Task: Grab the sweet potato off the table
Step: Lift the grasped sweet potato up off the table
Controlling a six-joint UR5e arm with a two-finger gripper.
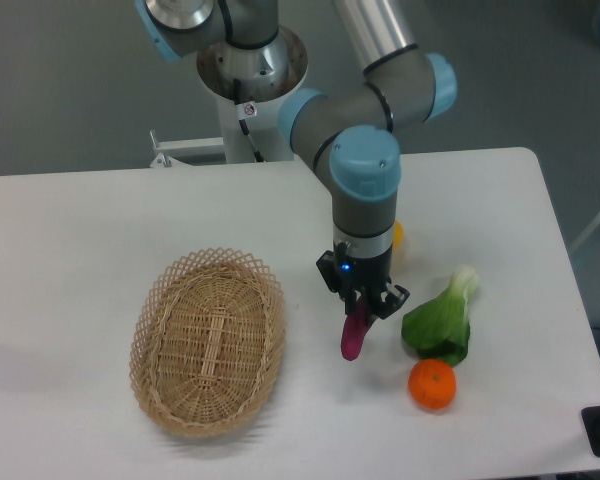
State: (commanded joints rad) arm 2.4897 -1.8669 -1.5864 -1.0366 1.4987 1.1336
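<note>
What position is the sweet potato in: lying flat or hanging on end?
Hanging on end. The end effector grips the sweet potato by its top, and it points down toward the table, slightly tilted.

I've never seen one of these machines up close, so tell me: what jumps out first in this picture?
The grey and blue robot arm reaches down over the middle of the white table, its gripper shut on a small purple sweet potato that hangs from it. Left of it sits an oval wicker basket; right of it lie a leafy green vegetable and an orange fruit.
</note>
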